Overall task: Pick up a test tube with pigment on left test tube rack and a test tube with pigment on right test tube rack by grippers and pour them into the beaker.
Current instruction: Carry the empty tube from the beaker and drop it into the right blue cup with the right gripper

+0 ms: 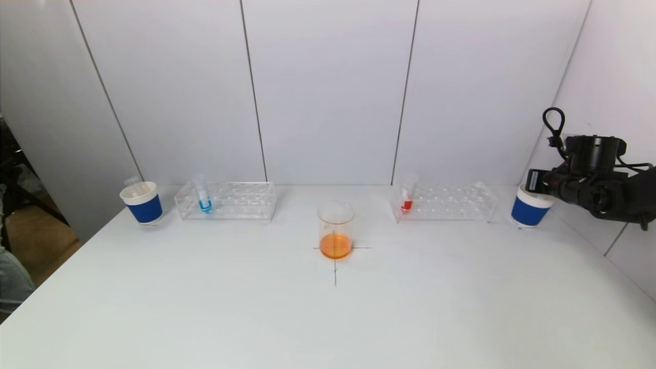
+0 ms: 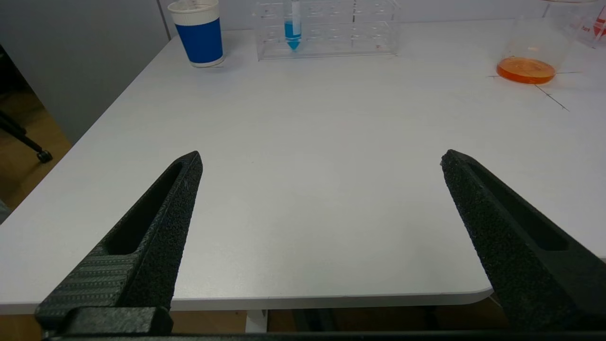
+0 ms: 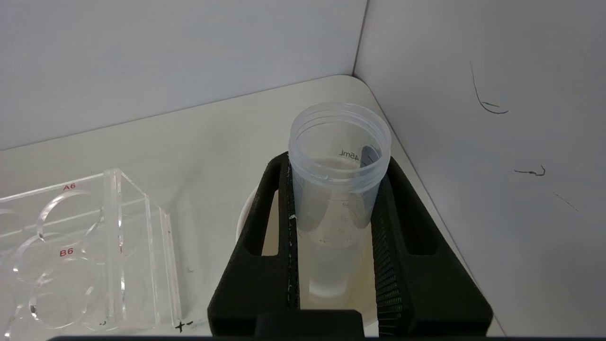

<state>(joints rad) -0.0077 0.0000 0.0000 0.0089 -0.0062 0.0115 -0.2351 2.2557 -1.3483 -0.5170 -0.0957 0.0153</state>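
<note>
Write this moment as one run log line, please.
right gripper: shut on empty clear plastic tube over right paper cup | left gripper: open, idle | glass beaker: orange liquid

Orange liquid in beaker (image 1: 335, 229), blue-banded white cups (image 1: 142, 202), black hand (image 3: 338, 222)

Probably a lab: test tube racks (image 1: 225, 201), beaker (image 1: 335, 229), white table (image 1: 328, 318)

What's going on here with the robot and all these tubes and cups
The right gripper is shut on an empty clear tube, holding it over the blue-and-white cup at the table's far right. The left gripper hangs open near the table's front edge, holding nothing. The beaker in the middle holds orange liquid. A blue tube stands in the left rack and a red tube in the right rack.
</note>
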